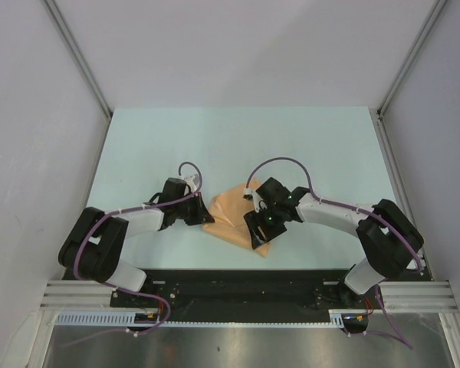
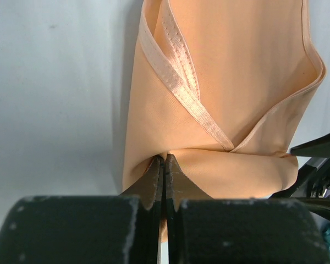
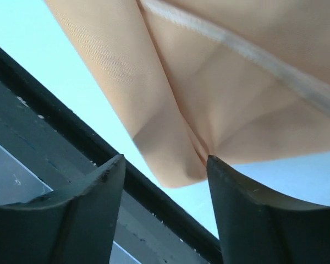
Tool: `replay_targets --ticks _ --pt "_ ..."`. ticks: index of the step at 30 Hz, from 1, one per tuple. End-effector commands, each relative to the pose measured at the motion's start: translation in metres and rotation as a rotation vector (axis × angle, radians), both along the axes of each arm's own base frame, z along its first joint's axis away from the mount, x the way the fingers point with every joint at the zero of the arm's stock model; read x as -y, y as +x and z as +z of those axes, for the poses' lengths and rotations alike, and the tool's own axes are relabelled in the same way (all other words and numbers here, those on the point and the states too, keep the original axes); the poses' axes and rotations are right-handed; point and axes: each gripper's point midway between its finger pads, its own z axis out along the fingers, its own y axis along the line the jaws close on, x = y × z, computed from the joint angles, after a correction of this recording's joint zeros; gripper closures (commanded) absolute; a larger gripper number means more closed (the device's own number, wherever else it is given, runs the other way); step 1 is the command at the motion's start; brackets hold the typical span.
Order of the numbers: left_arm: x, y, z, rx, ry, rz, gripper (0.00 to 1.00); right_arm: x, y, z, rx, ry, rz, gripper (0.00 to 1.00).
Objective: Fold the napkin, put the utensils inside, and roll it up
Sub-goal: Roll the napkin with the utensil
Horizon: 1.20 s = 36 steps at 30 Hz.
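Currently left hand (image 2: 164, 165) pinched shut on napkin (image 2: 236, 82), right hand (image 3: 165, 162) open and empty; any tug could undo the loose fold.

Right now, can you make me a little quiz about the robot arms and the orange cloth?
1. True or false: the right gripper is squeezed shut.
2. What is the left gripper pinching? A) a spoon B) the napkin C) a cable
3. Fill the gap: seen from above, the napkin lies ___ the two grippers.

Key:
1. False. Its fingers stand apart, with the napkin's edge just past them.
2. B. Its fingers are closed on a fold of the cloth.
3. Between.
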Motion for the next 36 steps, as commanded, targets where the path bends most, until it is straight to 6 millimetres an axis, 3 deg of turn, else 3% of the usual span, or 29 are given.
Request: replay_targets --ticks 1,4,8,15,21,31,34,36 --pt "-0.019 -0.013 -0.029 -0.065 0.121 0.002 1.00 -0.012 0.026 0.054 0.144 0.048 -0.010 0.32" --pt "-0.019 -0.013 -0.029 -0.063 0.121 0.000 1.00 -0.029 0.032 0.066 0.255 0.064 0.055 0.30" --pt "-0.018 -0.013 -0.028 -0.064 0.118 -0.002 1.00 -0.054 0.039 0.065 0.430 0.034 0.137 0.30" --pt "-0.018 -0.013 -0.027 -0.063 0.119 -0.003 1.00 -0.085 0.055 0.043 0.602 0.043 0.189 0.30" --pt "-0.018 -0.013 -0.028 -0.064 0.119 -0.003 1.00 -0.102 0.043 0.018 0.547 0.079 0.279 0.30" --pt "-0.017 -0.010 -0.025 -0.055 0.116 -0.006 1.00 -0.103 0.024 -0.013 0.413 0.066 0.325 0.33" --pt "-0.016 -0.010 -0.023 -0.050 0.110 -0.009 1.00 -0.095 0.025 -0.024 0.392 0.013 0.317 0.42" --pt "-0.014 -0.007 -0.017 -0.031 0.099 -0.008 1.00 -0.091 0.019 -0.031 0.338 -0.002 0.306 0.56"
